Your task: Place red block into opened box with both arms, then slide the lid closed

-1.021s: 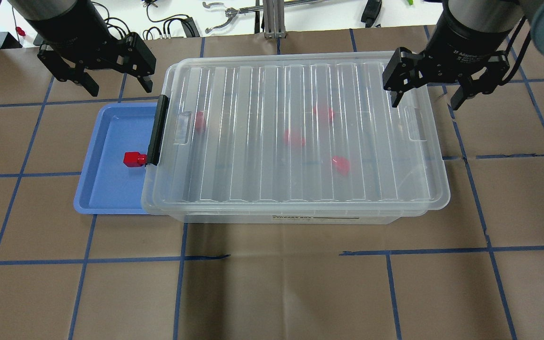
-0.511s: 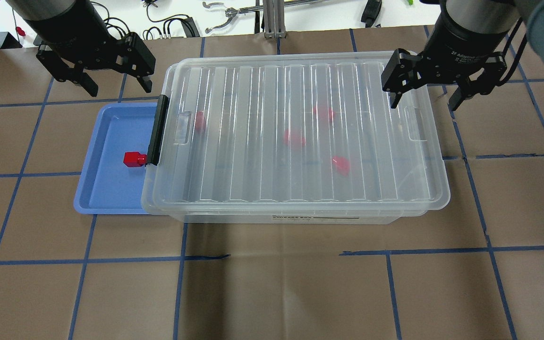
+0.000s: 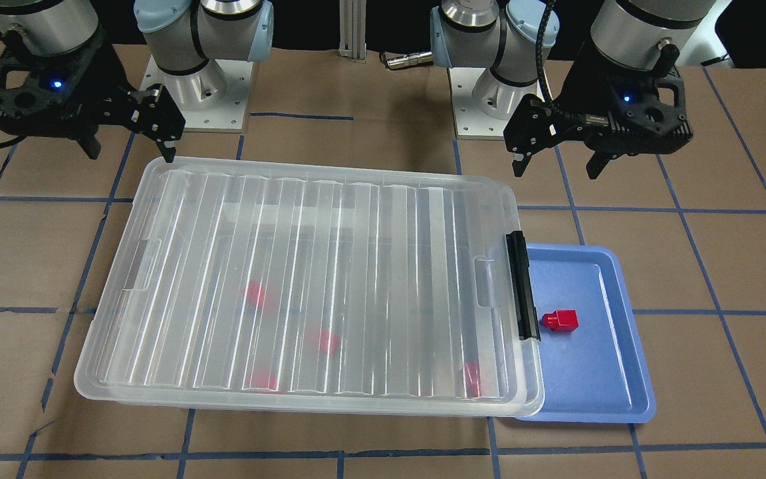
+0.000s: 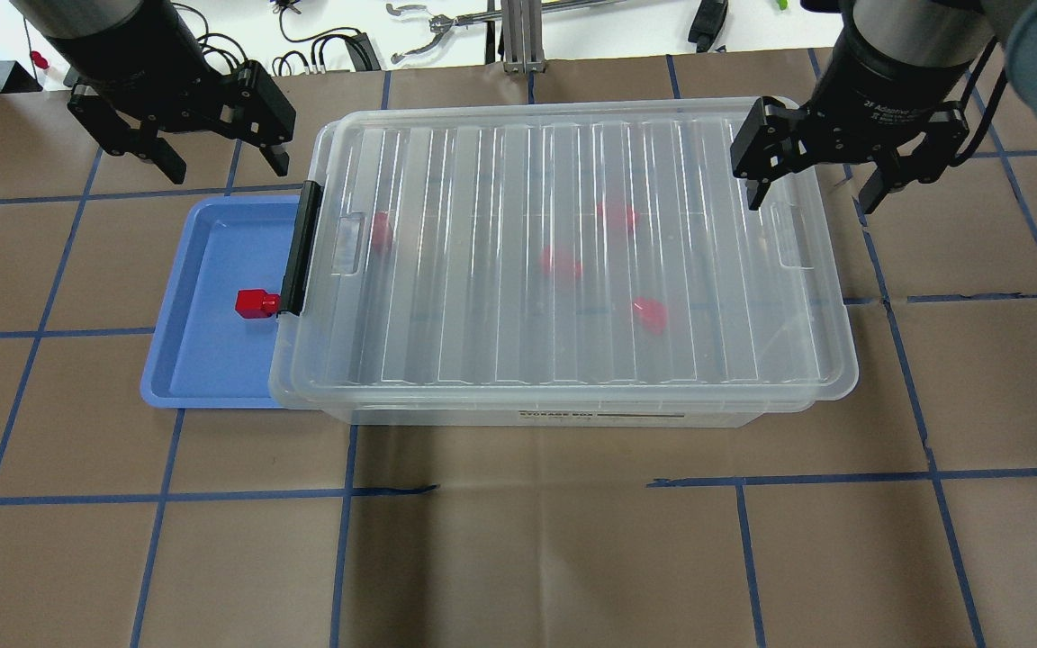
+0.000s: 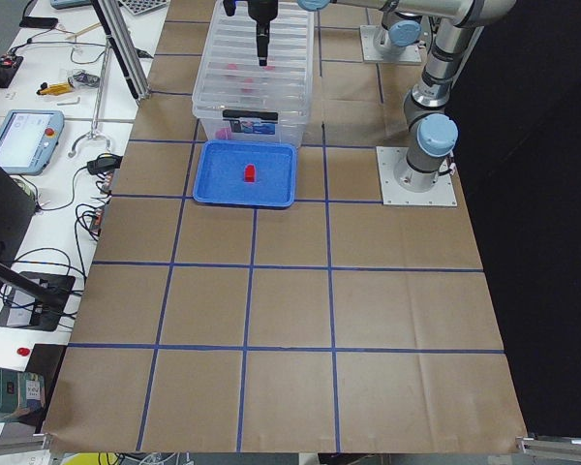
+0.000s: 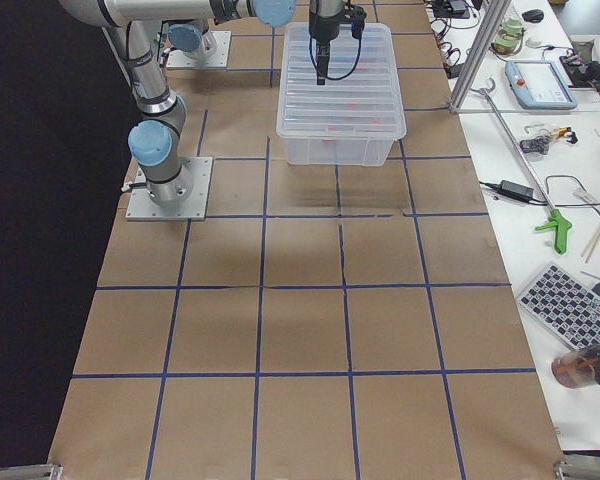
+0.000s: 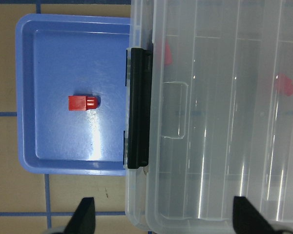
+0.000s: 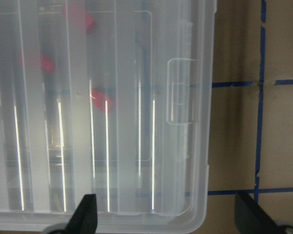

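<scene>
Right now, the small bright red plastic block (image 4: 253,303) is lying in the shallow blue plastic tray (image 4: 212,378), with its stub pointing toward the black bar (image 4: 299,247) on the end of the large clear plastic box (image 4: 572,416). The ribbed translucent lid (image 4: 482,162) is covering the box, and blurred red shapes (image 4: 562,264) are showing through it. Both arms are hanging above the brown-papered worktop (image 4: 572,540), spread wide and gripping nothing. The left arm's fingers (image 4: 279,160) are near the tray, and the right arm's fingers (image 4: 752,171) are at the box's other end.

The red block (image 4: 255,303) lies left of centre, stub toward the black bar (image 4: 300,247) of the clear box (image 4: 410,416). The ribbed lid (image 4: 563,252) lies flat over it, mid-frame.
</scene>
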{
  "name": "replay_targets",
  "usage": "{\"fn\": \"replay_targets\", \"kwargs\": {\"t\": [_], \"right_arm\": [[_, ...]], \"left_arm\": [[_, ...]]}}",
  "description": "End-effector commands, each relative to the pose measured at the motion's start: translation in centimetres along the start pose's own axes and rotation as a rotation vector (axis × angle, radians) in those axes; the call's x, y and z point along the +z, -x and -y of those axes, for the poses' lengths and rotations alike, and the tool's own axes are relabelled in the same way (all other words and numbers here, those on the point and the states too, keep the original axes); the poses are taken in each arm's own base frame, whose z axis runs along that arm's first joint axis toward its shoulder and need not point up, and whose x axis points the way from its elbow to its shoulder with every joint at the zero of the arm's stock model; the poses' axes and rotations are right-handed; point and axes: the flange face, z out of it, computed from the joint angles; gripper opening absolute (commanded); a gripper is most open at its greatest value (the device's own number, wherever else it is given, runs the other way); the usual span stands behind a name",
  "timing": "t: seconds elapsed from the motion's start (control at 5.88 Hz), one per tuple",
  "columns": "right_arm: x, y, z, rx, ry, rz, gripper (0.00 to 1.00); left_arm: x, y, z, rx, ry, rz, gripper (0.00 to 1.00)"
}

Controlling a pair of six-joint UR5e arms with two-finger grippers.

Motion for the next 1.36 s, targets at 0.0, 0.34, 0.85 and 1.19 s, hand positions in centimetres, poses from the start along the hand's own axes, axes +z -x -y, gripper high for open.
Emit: {"fn": "replay_targets", "kwargs": {"t": [0.0,0.34,0.85,1.19], "right_arm": [[1.3,-8.5,2.2,-0.026,0.019,0.006,1.0],[7.7,-9.9,4.9,-0.006,0.043,0.012,1.0],[12.4,-8.7,3.9,0.053,0.055,0.026,1.0],[15.2,-8.4,3.2,0.076,0.081,0.032,1.0]], "left_arm": [[-0.2,0.0,-0.3,-0.001,-0.002,-0.002,0.98],[0.0,0.1,-0.3,0.002,-0.001,-0.004,0.98],[-0.1,0.4,-0.2,0.002,-0.003,-0.003,0.98],[-0.1,0.4,-0.2,0.001,-0.003,-0.002,0.98]]}}
